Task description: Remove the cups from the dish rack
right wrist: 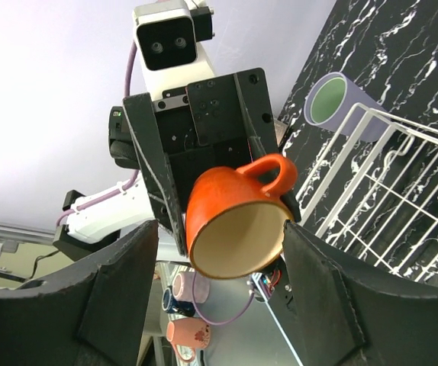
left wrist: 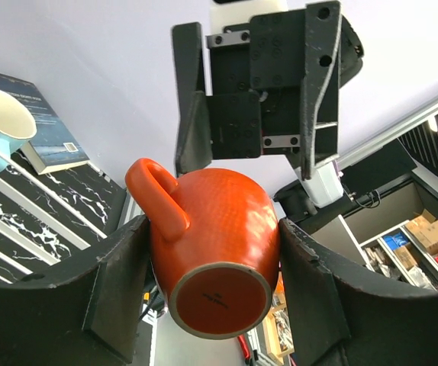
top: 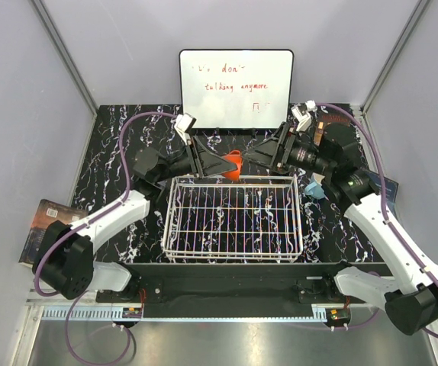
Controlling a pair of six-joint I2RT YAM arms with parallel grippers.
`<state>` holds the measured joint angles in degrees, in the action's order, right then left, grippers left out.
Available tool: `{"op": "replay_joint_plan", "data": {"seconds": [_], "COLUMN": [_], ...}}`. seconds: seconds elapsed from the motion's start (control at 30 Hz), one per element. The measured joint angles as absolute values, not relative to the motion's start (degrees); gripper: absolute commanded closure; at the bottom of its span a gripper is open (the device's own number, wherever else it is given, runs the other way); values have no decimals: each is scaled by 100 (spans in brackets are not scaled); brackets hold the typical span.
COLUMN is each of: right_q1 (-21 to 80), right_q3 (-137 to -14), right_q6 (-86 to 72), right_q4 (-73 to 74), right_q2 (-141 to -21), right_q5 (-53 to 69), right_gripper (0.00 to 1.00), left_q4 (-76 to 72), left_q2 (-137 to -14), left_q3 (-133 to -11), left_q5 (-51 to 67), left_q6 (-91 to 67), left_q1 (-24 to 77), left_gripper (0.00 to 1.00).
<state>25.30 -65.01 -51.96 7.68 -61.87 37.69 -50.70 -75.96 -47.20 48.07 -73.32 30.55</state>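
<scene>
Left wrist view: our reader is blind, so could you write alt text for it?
A red cup is clamped in the left tool, base toward the camera, handle up-left. The open right tool faces it just beyond; a blue mug shows at far left.

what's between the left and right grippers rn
The red-orange cup. It is gripped in the left gripper, with its mouth facing the open right gripper. The top view shows it between them, and both wrist views agree.
</scene>
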Motion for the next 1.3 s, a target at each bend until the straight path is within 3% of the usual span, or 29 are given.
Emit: {"op": "replay_joint_plan", "data": {"seconds": [0.3, 0.5, 0.57, 0.63, 0.77, 1.3], "right_q1": [2528, 2519, 2519, 2519, 2519, 2519], "right_q3": [-6458, -6458, -6458, -6458, -6458, -6460], "right_q6": [-5459, -5559, -5594, -5618, -5607, -5172], "right_q4": [410, 200, 148, 117, 137, 733], "right_q2": [-6471, -6622, -6641, -6648, -6648, -6307], "right_q5": [3977, 4045, 4071, 4134, 4150, 3841], "right_gripper": [30, 50, 48, 35, 21, 19], "left_q4": [-5225, -5247, -5240, -5225, -5103, -3282], "left_q2": [-7789, -8099, -8173, -8239, -8254, -7721], "left_q3": [-4720, -4722, -4722, -4722, -4777, -5004], "left_q5": [4829, 4831, 4842, 4849, 4847, 4703], "left_q6": [-7356, -7358, -7356, -7354, -7253, -5990], "left_q1": [3328, 3559, 3621, 3675, 3680, 2958], "left_gripper": [100, 100, 100, 100, 100, 100]}}
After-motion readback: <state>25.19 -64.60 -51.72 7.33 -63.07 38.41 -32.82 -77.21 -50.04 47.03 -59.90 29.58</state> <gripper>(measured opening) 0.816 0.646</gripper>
